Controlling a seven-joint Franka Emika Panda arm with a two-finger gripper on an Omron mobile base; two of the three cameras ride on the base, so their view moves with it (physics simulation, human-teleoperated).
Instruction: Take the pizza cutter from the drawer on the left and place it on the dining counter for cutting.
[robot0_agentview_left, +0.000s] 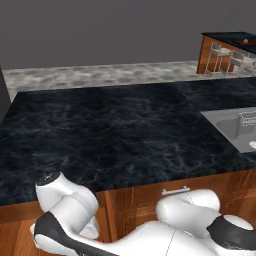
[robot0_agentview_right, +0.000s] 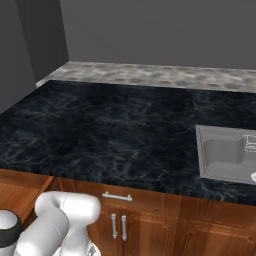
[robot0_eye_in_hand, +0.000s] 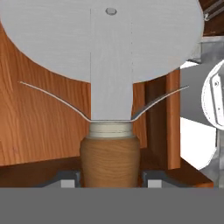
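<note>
My two base cameras sit behind my arm, one left and one right, both looking forward and down on the same black marble counter (robot0_agentview_left: 125, 130) and grey sink (robot0_agentview_right: 225, 155). My hand camera looks along the gripper (robot0_eye_in_hand: 109, 181), very near the pizza cutter (robot0_eye_in_hand: 105, 43).

Pizza cutter (robot0_eye_in_hand: 109, 65): flat round light-grey metal wheel, short brown wooden handle; handle clamped between the fingertips (robot0_eye_in_hand: 65, 180), wheel pointing away from the camera, reddish-brown wood behind it. Dining counter (robot0_agentview_left: 227, 40): black marble top, wooden side, pale metal-framed chairs alongside; stands far off at upper right.
</note>
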